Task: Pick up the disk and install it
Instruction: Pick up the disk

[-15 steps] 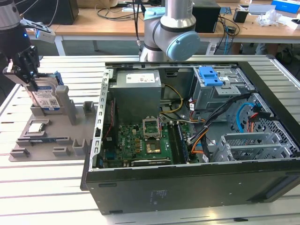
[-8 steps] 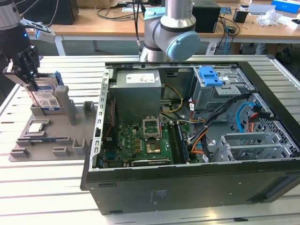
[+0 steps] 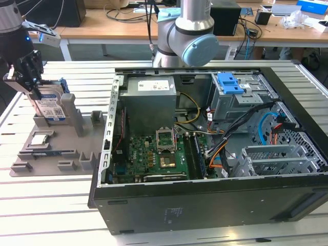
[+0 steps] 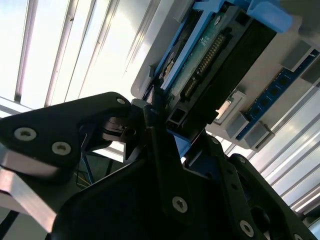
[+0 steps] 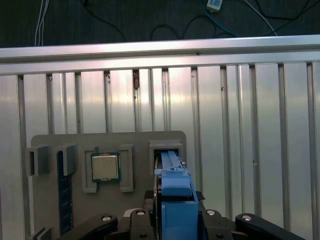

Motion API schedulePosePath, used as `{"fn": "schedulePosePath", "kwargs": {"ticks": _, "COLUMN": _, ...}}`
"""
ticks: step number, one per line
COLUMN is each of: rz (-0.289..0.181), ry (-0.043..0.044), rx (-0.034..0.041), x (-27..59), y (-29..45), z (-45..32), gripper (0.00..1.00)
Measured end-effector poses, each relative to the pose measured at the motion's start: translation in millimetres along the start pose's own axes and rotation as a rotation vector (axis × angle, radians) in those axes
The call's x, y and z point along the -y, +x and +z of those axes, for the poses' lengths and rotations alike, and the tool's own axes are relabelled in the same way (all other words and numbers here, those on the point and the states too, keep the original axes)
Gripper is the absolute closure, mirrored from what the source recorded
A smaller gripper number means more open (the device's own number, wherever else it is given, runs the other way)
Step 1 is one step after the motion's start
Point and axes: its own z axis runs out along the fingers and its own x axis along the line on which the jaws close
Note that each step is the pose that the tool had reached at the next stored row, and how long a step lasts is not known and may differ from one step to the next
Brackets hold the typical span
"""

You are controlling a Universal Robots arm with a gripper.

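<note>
End effector [image 3: 37, 91]: at the exterior view's far left, reaching down from above, clenched on the upper edge of the disk with a finger on either side of its blue rail.
Disk [image 3: 52, 108]: standing on edge in a slot of the grey fixture, label facing the near side, blue rails along its edges. Whether it has lifted clear of the slot floor I cannot tell.
Grey fixture [image 3: 77, 154]: a flat tray with raised blocks, lying on the desk to the left of the computer case.
Processor chip [image 3: 40, 138]: lying flat in its own pocket of the fixture, nearer than the disk.
Memory stick [image 3: 48, 152]: lying in a narrow groove just beside the chip, on its near side.
Computer case [image 3: 205, 205]: on its side with the panel off and the motherboard [image 3: 154, 154] exposed.
Blue caddy [image 3: 229, 82]: on top of the grey drive bay [image 3: 241, 100], at the far right of the case interior.
Desk [image 3: 51, 205]: slatted aluminium, carrying the fixture and the case.
</note>
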Motion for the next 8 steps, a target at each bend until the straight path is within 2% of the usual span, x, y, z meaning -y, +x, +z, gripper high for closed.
{"fn": "schedulePosePath", "kwargs": {"ticks": 8, "rz": 0.000, "ry": 0.0000, "rx": 0.0000, "x": 0.0, "y": 0.0, "z": 0.2, "gripper": 0.63}}
